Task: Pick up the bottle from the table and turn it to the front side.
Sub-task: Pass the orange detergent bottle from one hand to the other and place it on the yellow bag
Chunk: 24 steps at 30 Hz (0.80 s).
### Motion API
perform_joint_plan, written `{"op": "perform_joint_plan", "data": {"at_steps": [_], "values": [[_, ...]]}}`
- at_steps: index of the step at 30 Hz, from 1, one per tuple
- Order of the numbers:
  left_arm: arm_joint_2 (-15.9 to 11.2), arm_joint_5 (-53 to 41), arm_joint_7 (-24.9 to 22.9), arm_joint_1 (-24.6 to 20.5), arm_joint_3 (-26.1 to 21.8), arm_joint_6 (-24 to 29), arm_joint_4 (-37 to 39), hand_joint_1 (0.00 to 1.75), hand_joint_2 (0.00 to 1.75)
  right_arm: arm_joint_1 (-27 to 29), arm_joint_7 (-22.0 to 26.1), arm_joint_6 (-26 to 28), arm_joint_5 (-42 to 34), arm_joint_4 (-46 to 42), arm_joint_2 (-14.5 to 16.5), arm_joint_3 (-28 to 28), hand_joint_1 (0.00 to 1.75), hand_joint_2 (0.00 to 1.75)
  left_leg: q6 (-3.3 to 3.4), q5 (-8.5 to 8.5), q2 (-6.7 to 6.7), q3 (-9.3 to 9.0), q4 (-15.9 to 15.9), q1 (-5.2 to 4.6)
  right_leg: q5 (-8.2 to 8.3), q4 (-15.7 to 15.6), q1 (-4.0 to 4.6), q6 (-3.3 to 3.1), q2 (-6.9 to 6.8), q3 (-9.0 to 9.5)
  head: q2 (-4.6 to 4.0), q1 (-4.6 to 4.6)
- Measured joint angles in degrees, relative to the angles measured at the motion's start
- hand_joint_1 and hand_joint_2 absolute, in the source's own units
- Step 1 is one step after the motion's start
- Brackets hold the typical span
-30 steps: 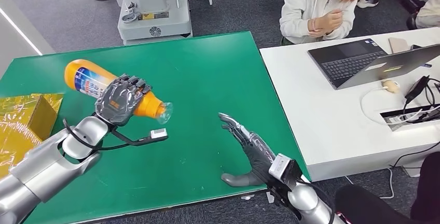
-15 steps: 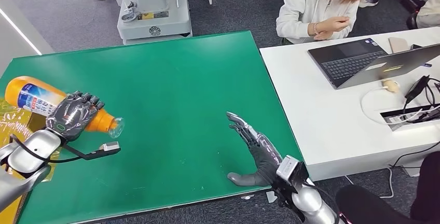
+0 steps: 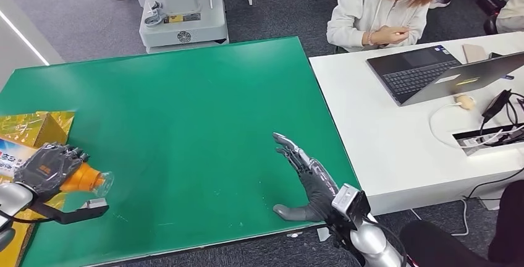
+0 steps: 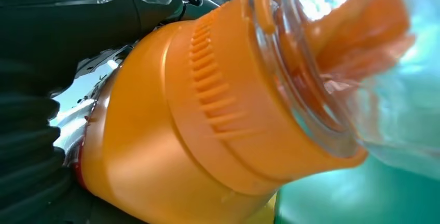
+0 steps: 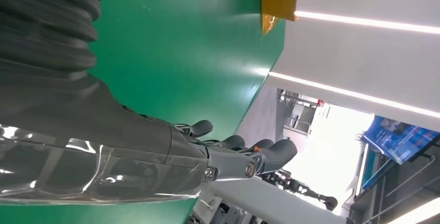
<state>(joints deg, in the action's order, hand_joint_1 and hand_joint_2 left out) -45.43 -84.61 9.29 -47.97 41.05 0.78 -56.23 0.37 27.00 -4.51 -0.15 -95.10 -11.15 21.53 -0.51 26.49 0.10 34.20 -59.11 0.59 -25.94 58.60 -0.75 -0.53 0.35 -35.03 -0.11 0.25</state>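
Left hand: the left hand [image 3: 46, 167] is wrapped around the orange bottle [image 3: 83, 178], holding it on its side at the far left edge of the head view, above the near-left part of the green table [image 3: 204, 112].
Bottle: its clear cap [image 3: 102, 183] points toward the table's middle; only its base end runs out of the picture to the left. In the left wrist view the ribbed orange shoulder [image 4: 218, 105] and clear cap are close to the lens.
Gold box: a gold foil box [image 3: 37, 128] sits on the table just behind the held bottle.
Right hand: the right hand [image 3: 306, 177] hangs over the near-right part of the table, empty, fingers stretched out and apart.
Bystander: a person in a white top [image 3: 364, 13] sits beyond the white desk [image 3: 395, 131] with laptops.
Step in hand: the bottle is lifted and being carried; the turn to its front side looks unfinished, since the label cannot be read from here.
Next move: probably bring the bottle back over the table and rotate it so the label faces front, keeping the grip firm on the smooth body.
Change: a second ago the bottle was held well over the table near its left-centre; it has since swung steadily left and nearer. The right hand has hardly shifted.
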Motion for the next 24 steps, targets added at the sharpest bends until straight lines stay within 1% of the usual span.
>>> {"op": "perform_joint_plan", "data": {"at_steps": [5, 12, 20, 24], "values": [[0.4, 1.9, 0.1, 0.3, -1.7, -3.3, 1.0, 1.75, 1.75, 0.6, -0.8, -0.9, 0.3, -1.5, 0.1, -0.5, 0.0, 1.75, 0.0, 0.0, -0.04, 0.01, 0.0, 0.0, 0.01, 0.0, 0.0, 0.0, -0.05, 0.03, 0.0, 0.01], [1.2, 3.2, 0.6, 0.3, -2.6, -4.1, 3.5, 1.75, 1.75, 1.0, -1.9, -0.9, 1.3, -2.8, 0.4, -0.7, 0.0, 1.75, 0.0, 0.0, -0.03, 0.0, 0.0, 0.0, 0.01, 0.0, 0.0, 0.0, -0.02, 0.01, 0.0, 0.01], [4.4, 8.4, 3.0, 0.8, -2.6, -4.9, 9.6, 1.75, 1.75, 1.1, -2.7, -0.9, 2.0, -3.6, 0.5, -0.6, 0.0, 1.75, 0.0, 0.0, -0.02, 0.01, 0.0, 0.0, 0.01, 0.0, 0.0, 0.0, -0.01, 0.01, 0.0, 0.01], [5.2, 9.3, 3.1, 1.2, -2.6, -4.9, 10.8, 1.75, 1.75, 1.1, -2.9, -0.8, 2.0, -3.9, 0.5, -0.5, 0.0, 1.75, 0.0, 0.0, -0.03, 0.01, 0.0, 0.0, 0.01, 0.0, 0.0, 0.0, -0.02, 0.01, 0.0, 0.01]]}}
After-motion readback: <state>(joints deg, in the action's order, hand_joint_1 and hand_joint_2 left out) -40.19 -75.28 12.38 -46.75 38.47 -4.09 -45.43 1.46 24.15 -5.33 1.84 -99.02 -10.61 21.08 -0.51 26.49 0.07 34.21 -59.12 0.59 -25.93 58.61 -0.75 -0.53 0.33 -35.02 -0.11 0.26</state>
